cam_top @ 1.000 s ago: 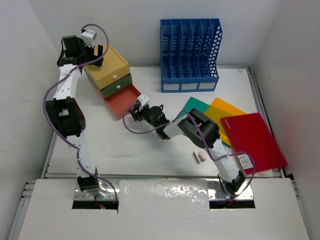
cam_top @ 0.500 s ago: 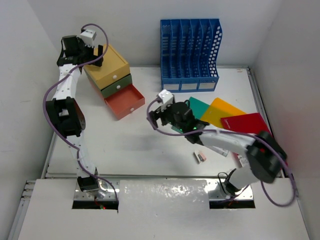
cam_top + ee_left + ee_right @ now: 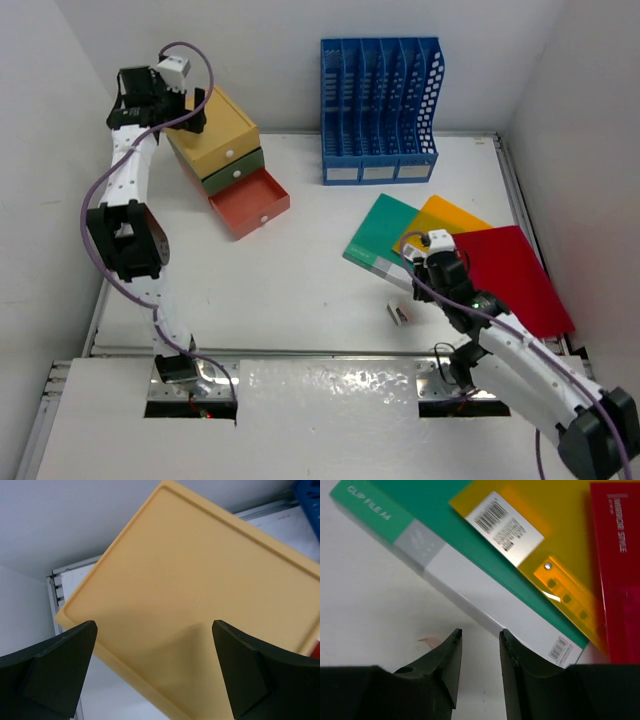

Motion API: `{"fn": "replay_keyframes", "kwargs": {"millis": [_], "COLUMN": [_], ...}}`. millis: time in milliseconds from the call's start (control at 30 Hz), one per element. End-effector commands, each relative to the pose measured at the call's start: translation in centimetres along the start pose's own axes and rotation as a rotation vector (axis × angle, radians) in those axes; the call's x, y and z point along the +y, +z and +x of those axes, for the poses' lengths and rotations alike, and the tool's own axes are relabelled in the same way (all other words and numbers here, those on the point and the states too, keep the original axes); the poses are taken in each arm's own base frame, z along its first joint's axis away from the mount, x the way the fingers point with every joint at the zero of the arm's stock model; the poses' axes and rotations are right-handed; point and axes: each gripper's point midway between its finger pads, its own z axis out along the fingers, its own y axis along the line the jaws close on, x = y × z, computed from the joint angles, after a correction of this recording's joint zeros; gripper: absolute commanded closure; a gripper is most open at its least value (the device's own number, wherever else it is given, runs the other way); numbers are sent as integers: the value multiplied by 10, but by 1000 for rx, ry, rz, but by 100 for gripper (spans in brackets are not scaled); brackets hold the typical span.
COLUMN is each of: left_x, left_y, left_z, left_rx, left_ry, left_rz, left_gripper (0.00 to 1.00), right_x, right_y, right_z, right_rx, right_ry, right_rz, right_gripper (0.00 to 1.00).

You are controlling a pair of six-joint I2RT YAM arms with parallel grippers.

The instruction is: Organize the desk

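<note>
Enclosed left, back and right by plain white walls (image 3: 280,40); lit evenly; shiny glare on the white near-edge panel (image 3: 330,395).

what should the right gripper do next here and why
Probably nudge the right gripper toward the small pinkish item and lower onto it. Its jaws stand slightly apart with nothing between them. The item lies loose on the desk beside the green clip file, and the orange drawer stands open, a likely place for it.
</note>
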Motion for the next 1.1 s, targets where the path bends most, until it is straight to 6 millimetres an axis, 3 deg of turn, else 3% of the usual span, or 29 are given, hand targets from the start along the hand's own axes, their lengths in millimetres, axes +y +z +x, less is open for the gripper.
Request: {"fn": "replay_keyframes", "kwargs": {"millis": [0,67,200,367,700,900,1067], "left_x": [-20,-30,-51,-69,-87,-110,-135], "left_y": [-56,-68,-82,-90,-95,-104,-120], "left_z": [-52,-56,-43,-25,-25,-26,-29], "left_rx": [-125,-138,-114,-90,-99,-96,-103], "left_ry": [43,62,83,114,124,142,195], "left_rz": [24,38,102,148,194,254,294], "left_gripper": [0,1,1,1,1,1,1], "right_x": [-2,-3,26,29,33,44,51], "right_y": [0,3,5,4,9,19,25], "right_z": [12,17,38,47,83,80,82], "right_rx": [42,78,220,239,345,312,318], "right_ry": [112,141,99,128,155,206,183], "right_rz": [-51,-74,-239,-247,-263,-302,-319], "right_gripper": [65,64,54,54,56,64,100]}}
